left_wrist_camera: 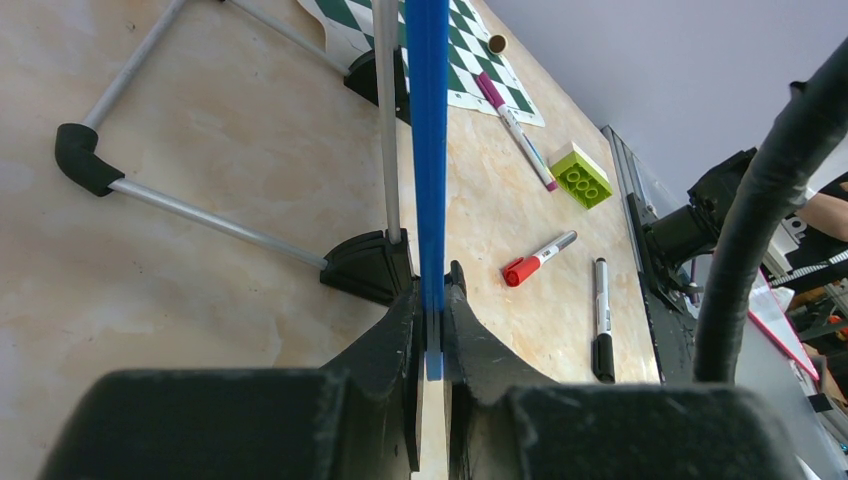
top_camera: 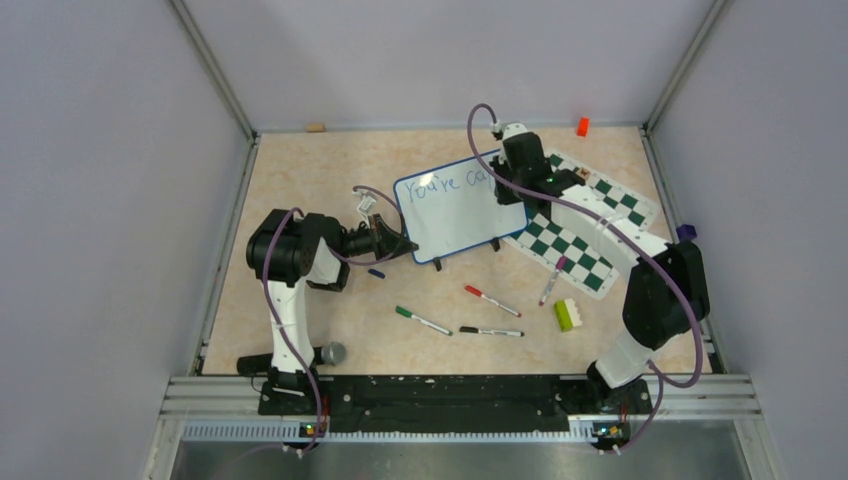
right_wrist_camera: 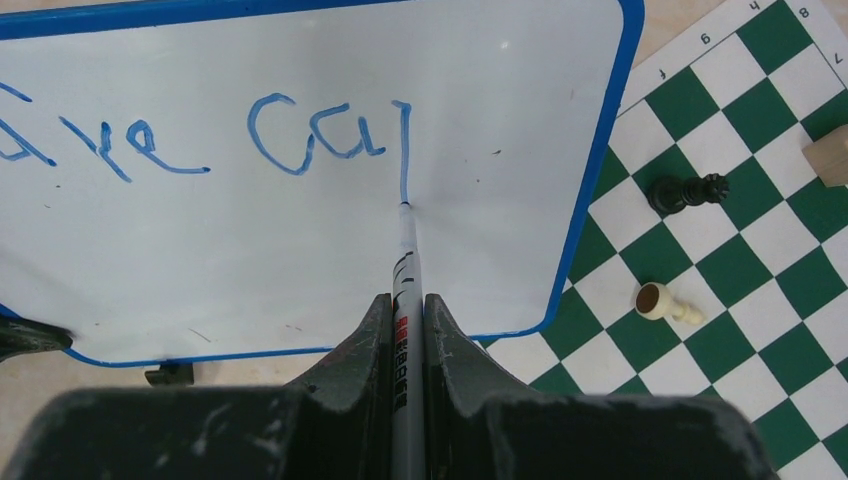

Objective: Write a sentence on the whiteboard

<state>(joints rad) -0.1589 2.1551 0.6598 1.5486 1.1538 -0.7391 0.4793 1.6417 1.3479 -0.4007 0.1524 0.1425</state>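
On the table [top_camera: 300,200], one whiteboard [top_camera: 455,225], four loose markers [top_camera: 422,320], maybe one cap [top_camera: 376,272]

My top view looks down from the near edge; left wrist close, edge-on to whiteboard [left_wrist_camera: 430,150], facing right; right wrist close over its face. All share it.

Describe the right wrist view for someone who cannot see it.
The right gripper is shut on a slim white marker, its tip touching the glossy white, blue-framed whiteboard under blue handwritten letters. Beside it, a green-and-white checkered chess mat holds two pieces.
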